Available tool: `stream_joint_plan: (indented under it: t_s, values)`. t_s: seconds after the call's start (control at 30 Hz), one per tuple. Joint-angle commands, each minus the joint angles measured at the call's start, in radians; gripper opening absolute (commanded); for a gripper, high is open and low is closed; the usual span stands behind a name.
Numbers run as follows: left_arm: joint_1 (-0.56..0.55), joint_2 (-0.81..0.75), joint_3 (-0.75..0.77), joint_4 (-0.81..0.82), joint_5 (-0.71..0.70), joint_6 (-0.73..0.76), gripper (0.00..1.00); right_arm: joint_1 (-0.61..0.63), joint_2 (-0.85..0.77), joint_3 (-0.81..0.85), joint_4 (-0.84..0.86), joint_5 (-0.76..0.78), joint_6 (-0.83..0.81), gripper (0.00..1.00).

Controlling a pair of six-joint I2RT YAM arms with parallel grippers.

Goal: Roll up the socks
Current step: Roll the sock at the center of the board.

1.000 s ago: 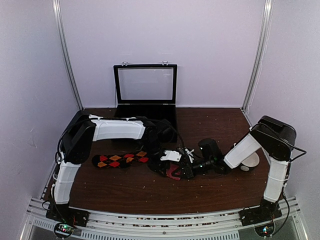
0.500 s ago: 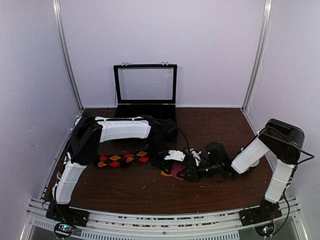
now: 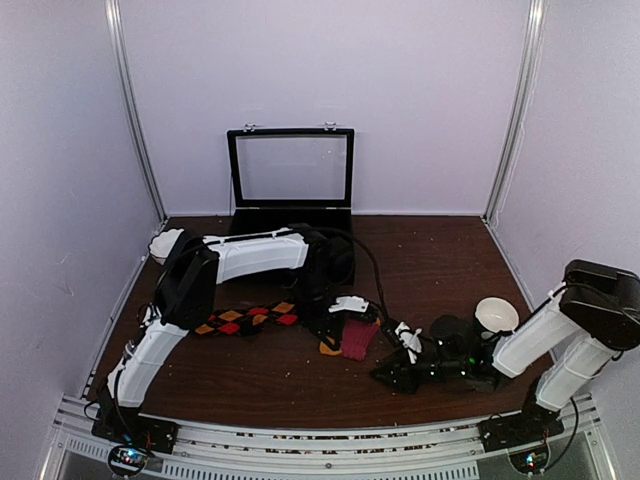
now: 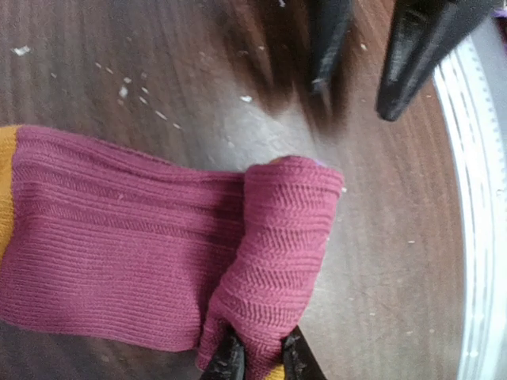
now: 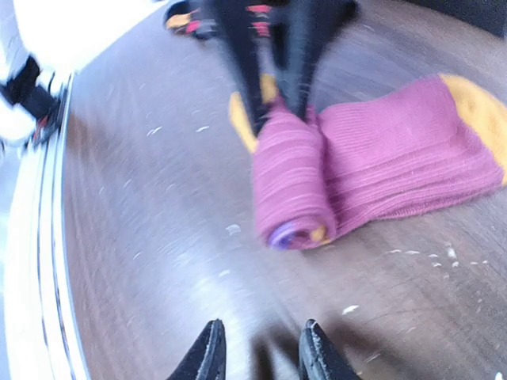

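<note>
The magenta-pink sock (image 3: pixel 358 338) lies near the table's middle, one end rolled into a short roll (image 4: pixel 287 229), the rest flat (image 4: pixel 111 253) with an orange toe. My left gripper (image 3: pixel 333 340) (image 4: pixel 259 360) is shut on the left end of that roll, fabric pinched between its fingers. In the right wrist view the roll (image 5: pixel 291 186) shows a purple core, with the left fingers (image 5: pixel 252 79) behind it. My right gripper (image 3: pixel 397 368) (image 5: pixel 259 348) stands open and empty, apart from the roll, to its right. The black argyle sock (image 3: pixel 245 318) lies flat under the left arm.
An open black case with a clear lid (image 3: pixel 290 170) stands at the back. A white cup (image 3: pixel 495 315) sits by the right arm. A metal rail (image 3: pixel 300 440) runs along the near edge. Pale crumbs dot the brown table (image 3: pixel 270 385).
My right gripper has let go of the pink sock, opened and drawn back to the right and nearer. The left gripper has closed on the roll's end.
</note>
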Motion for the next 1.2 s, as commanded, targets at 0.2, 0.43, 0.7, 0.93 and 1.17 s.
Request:
stream_joint_plan:
  t_s: [0.2,0.43,0.7,0.93,1.17]
  values:
    - [0.009,0.104,0.041,-0.204,-0.016,-0.117,0.15,0.289,-0.171,0.091,-0.317,0.437,-0.387,0.35]
    - [-0.013,0.153,0.121,-0.205,-0.087,-0.143,0.15,0.353,-0.080,0.211,-0.383,0.532,-0.545,0.36]
    - [-0.025,0.195,0.191,-0.238,-0.113,-0.144,0.16,0.330,0.054,0.341,-0.396,0.587,-0.717,0.36]
    - [-0.025,0.196,0.192,-0.238,-0.113,-0.132,0.16,0.278,0.148,0.395,-0.373,0.560,-0.751,0.35]
    - [-0.026,0.199,0.203,-0.241,-0.114,-0.119,0.21,0.259,0.187,0.381,-0.371,0.529,-0.706,0.29]
